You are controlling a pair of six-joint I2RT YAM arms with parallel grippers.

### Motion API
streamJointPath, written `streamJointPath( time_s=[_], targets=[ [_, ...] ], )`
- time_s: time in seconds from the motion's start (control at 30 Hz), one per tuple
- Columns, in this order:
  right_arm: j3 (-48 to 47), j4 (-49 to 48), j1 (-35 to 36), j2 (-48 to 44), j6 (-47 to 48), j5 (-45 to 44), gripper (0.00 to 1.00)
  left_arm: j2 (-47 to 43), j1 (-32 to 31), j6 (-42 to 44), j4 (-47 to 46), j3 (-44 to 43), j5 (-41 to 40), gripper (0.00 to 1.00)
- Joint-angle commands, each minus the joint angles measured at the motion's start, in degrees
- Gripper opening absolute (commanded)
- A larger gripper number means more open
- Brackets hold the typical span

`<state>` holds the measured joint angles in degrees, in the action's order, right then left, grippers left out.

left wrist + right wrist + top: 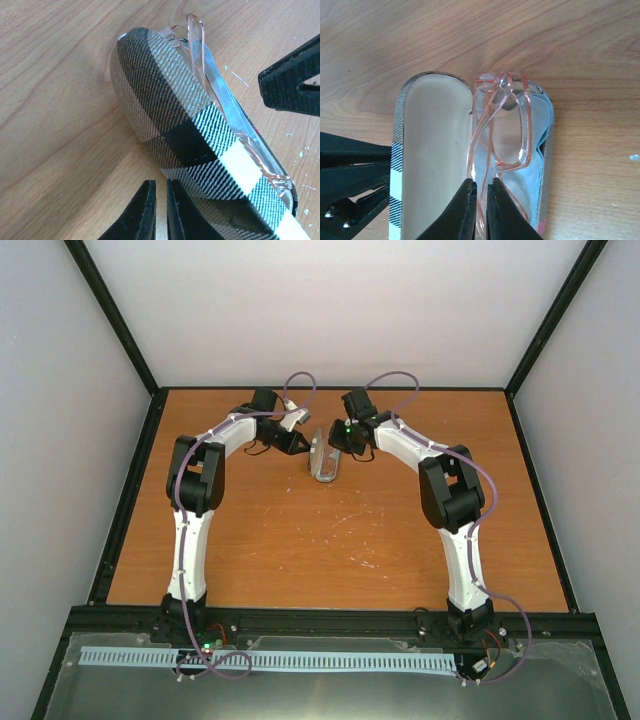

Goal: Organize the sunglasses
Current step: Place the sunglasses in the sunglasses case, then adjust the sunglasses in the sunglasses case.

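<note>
Sunglasses (510,125): lie folded on blue cloth (540,150) inside open case (432,150), long axis pointing straight away from right gripper (481,187), the nearer one, fingers almost closed and empty, just over the frame; left gripper (160,187), also almost closed, empty, beside case.

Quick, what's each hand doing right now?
Left hand: closed, holding nothing.
Right hand: closed just over the sunglasses, holding nothing.

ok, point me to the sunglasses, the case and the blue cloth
sunglasses (525,125): right wrist view, on the pink frame rim.
case (435,150): right wrist view, on the beige lining of the empty half.
blue cloth (543,127): right wrist view, on the part right of the frame.
</note>
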<state>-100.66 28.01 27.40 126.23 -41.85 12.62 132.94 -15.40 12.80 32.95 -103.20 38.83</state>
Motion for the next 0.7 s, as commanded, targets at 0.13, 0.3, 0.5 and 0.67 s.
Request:
streamJointPath(
  time_s=[0.13,0.3,0.5,0.67],
  targets=[
    [0.0,-2.3,0.6,1.6,-1.9,3.2,0.05,-1.9,-0.3,-0.5,-0.9,-0.8,0.8,0.10],
    [-1.2,-1.1,0.6,3.3,-1.9,3.1,0.03,-1.8,-0.3,-0.5,-1.0,-0.8,0.8,0.10],
    [-1.2,-0.4,0.6,4.4,-1.9,3.5,0.03,-1.7,-0.3,-0.5,-1.0,-0.7,0.8,0.10],
    [0.8,-0.4,0.9,4.0,-1.8,4.1,0.03,-1.7,-0.3,-0.6,-1.1,-0.8,1.0,0.10]
  ],
)
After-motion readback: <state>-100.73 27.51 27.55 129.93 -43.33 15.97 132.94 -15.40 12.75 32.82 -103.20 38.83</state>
